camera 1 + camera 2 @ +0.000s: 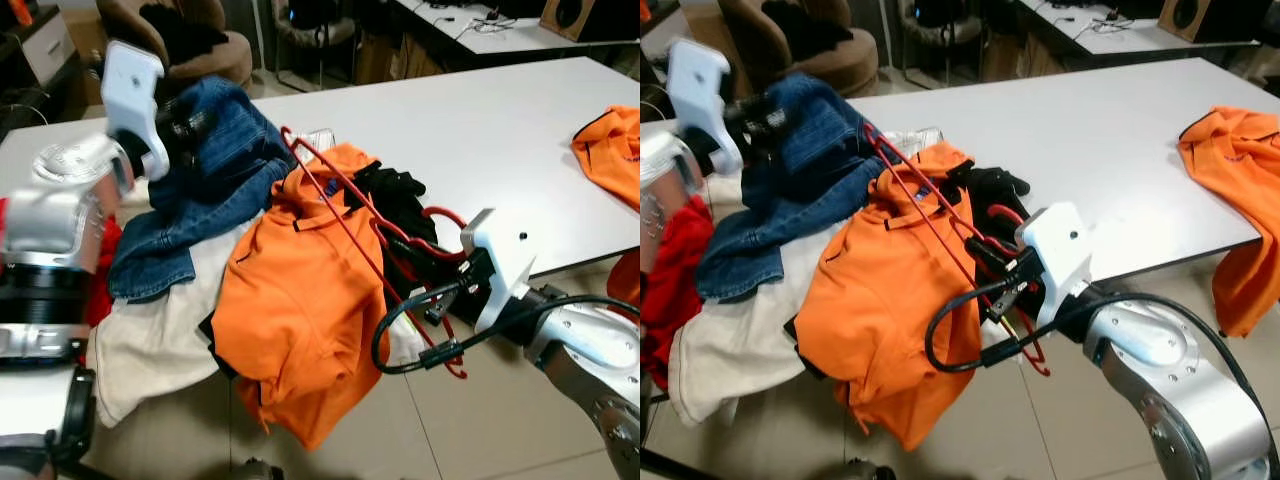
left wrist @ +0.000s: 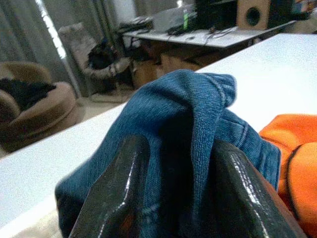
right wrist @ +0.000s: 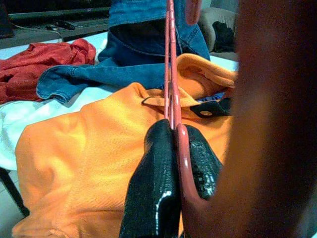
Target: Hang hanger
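Observation:
A thin red hanger point(image 1: 340, 215) lies slanted across an orange shirt point(image 1: 300, 300) at the table's front edge. My right gripper point(image 1: 400, 243) is shut on the hanger's lower part near the hook; in the right wrist view the two black fingers point(image 3: 156, 163) pinch the red wire point(image 3: 170, 74). My left gripper point(image 1: 190, 125) is raised at the back left and shut on a fold of blue jeans point(image 1: 215, 170), whose denim point(image 2: 188, 99) bulges between the fingers.
The white table point(image 1: 480, 130) carries a pile: cream cloth point(image 1: 150, 340), red garment point(image 1: 105, 260), black garment point(image 1: 395, 195). Another orange shirt point(image 1: 610, 150) hangs off the right edge. A brown armchair point(image 1: 200, 40) stands behind. Tiled floor lies below.

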`<state>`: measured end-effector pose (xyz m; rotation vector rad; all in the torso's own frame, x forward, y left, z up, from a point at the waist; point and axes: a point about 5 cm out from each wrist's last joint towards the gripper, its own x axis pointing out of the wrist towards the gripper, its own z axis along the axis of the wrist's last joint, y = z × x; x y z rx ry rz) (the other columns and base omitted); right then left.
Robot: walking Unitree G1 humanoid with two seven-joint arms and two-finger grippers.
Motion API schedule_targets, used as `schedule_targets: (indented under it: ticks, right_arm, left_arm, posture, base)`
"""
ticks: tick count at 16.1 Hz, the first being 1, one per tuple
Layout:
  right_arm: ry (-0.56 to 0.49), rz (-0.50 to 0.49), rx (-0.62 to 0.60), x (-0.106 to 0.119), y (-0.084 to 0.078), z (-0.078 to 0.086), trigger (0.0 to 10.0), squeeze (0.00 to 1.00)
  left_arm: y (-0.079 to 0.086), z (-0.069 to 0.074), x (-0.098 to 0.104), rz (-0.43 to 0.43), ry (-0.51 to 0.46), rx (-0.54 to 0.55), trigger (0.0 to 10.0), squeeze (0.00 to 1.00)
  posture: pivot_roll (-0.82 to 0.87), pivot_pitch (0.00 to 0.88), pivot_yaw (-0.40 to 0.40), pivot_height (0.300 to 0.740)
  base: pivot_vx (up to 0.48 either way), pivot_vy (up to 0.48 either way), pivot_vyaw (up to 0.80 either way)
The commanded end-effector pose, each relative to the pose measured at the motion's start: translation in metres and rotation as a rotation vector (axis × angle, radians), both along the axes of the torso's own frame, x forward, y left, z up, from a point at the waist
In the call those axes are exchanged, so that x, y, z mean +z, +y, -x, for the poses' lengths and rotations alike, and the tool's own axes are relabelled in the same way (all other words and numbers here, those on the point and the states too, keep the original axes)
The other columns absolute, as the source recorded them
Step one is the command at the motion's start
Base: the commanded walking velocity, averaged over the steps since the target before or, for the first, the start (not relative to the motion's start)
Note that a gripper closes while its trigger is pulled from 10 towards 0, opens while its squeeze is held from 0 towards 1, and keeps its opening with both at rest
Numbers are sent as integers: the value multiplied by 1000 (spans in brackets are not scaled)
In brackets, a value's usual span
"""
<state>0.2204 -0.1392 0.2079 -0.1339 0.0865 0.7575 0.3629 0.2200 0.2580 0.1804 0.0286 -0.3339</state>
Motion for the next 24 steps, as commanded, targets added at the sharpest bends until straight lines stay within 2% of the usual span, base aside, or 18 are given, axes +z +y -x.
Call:
schedule_targets:
  ticks: [1,4,5,7,8,9,10,11,14,15,16,17,18,22,23,24]
  right_arm:
    - [-14,-1,19,3,2,2,10000,0]
    - [-20,-1,5,4,1,2,10000,0]
    - [-19,-1,4,4,1,3,10000,0]
    - [-18,0,-7,3,0,5,10000,0]
    - [-16,0,-12,3,-1,6,10000,0]
    - [-13,-1,-13,3,-1,7,10000,0]
    - [-10,0,-12,3,-1,8,10000,0]
    - [-9,0,-11,3,-1,8,10000,0]
    - [-4,-2,-5,2,0,8,10000,0]
    - [-2,-3,-5,2,0,8,10000,0]
    - [2,-3,-5,1,0,9,10000,0]
    - [5,3,-14,1,-2,11,10000,0]
    - [1,27,-107,-1,-14,10,10000,0]
    - [-1,32,-125,-1,-16,10,10000,0]
    - [-31,25,-272,4,-34,3,10000,0]
    - [-43,19,-310,7,-40,2,10000,0]
  left_arm:
    - [1,-2,7,-20,-52,14,10000,1000]
    - [-4,-7,12,-76,-115,-14,10000,1000]
    - [-11,-6,11,-159,-132,-84,10000,1000]
    - [-10,-5,15,-259,-196,-68,10000,1000]
    - [-10,-3,22,-319,-286,-74,10000,792]
    - [-22,7,28,-311,-374,-217,10000,0]
    - [-32,17,28,-298,-392,-353,10000,0]
    - [-37,23,25,-307,-388,-426,10000,0]
    - [-45,39,18,-236,-349,-573,10000,0]
    - [-47,43,15,-236,-312,-622,10000,0]
    - [-47,46,3,-310,-245,-643,10000,0]
    - [-45,45,-6,-344,-207,-620,10000,0]
    - [-44,42,-12,-362,-207,-551,10000,0]
    - [-44,42,-12,-361,-206,-546,10000,0]
    - [-61,46,-20,-290,-182,-564,10000,0]
    - [-75,52,-27,-246,-156,-603,10000,0]
  posture:
    - [-174,0,56,740]
    - [-182,0,65,740]
    - [-188,0,70,740]
    - [-196,0,75,740]
    - [-199,0,73,740]
    - [-194,0,71,740]
    - [-194,0,70,740]
    - [-190,0,66,740]
    - [-189,0,63,740]
    - [-188,0,61,740]
    - [-187,0,62,740]
    - [-190,0,64,740]
    - [-193,0,68,740]
    - [-195,0,71,740]
    - [-219,0,80,740]
    - [-223,0,79,740]
  base:
    - [0,0,0]
    - [0,0,0]
    - [0,0,0]
    - [0,0,0]
    - [0,0,0]
    - [0,0,0]
    - [0,0,0]
    - [0,0,0]
    - [0,0,0]
    - [0,0,0]
    - [0,0,0]
    - [0,0,0]
    - [0,0,0]
    - [0,0,0]
    - [0,0,0]
    - [0,0,0]
